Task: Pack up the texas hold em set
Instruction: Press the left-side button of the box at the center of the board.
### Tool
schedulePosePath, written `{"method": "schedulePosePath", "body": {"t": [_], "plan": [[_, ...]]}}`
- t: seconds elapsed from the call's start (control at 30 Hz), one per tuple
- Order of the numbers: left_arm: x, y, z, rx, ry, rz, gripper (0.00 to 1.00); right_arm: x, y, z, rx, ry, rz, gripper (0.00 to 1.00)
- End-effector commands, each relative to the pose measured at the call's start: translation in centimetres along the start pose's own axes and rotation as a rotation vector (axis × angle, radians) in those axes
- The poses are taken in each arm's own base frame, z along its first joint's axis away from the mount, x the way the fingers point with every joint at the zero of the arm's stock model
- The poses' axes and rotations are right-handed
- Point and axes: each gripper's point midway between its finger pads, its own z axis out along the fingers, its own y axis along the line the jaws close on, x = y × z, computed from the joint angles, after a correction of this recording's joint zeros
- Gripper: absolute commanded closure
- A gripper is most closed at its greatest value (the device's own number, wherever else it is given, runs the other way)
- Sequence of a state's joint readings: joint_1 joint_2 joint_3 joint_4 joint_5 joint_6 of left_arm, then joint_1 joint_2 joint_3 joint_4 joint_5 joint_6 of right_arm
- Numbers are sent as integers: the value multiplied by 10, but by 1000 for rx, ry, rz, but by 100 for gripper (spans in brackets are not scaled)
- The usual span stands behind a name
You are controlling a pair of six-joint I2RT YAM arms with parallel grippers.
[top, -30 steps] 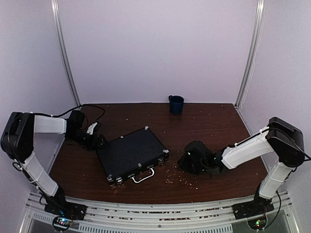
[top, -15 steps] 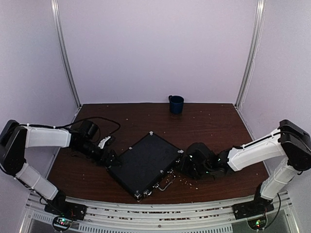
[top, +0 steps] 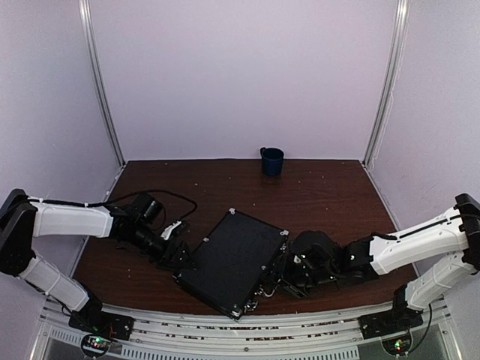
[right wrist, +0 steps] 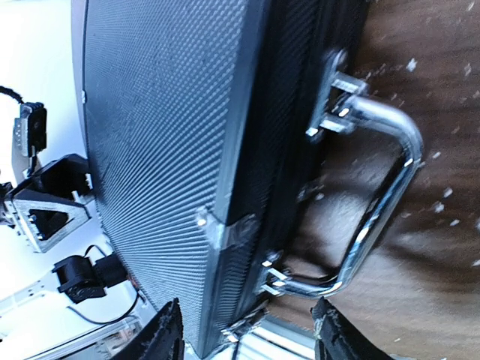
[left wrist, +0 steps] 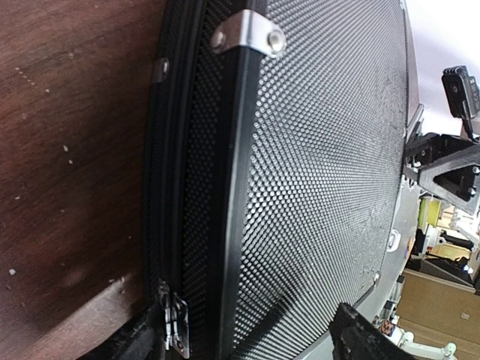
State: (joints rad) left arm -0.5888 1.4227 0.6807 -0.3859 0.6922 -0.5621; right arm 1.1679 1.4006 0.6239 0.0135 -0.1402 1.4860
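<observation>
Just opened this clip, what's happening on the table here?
Two robot arms flank a closed black rectangular briefcase-style case with silver corners, which lies flat on the dark wooden table. The left gripper sits at its hinged side, and the right gripper at the side with the silver metal handle. Both have their fingers apart, and neither is clamped on the case. A dark blue mug stands alone at the far edge.

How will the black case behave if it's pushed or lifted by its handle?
The case looks rigid with metal corners, so it should slide flat across the table without flexing. Lifted by its hinged handle, it would probably swing.
</observation>
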Motion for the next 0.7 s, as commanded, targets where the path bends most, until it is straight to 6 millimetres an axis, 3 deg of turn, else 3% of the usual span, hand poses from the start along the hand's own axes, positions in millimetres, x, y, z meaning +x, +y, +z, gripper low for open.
{"method": "schedulePosePath", "body": {"t": [0.0,0.27,0.4,0.67], "plan": [[-8,-20,4,66,-2,61,23,14,23,2,-52,51,12,41],[-2,-15,5,39,25,69,23,47,16,13,8,145,-52,51],[-1,-14,6,38,28,72,23,66,16,14,8,207,-95,60],[-1,-11,7,23,39,73,23,88,-20,8,116,286,-129,77]]}}
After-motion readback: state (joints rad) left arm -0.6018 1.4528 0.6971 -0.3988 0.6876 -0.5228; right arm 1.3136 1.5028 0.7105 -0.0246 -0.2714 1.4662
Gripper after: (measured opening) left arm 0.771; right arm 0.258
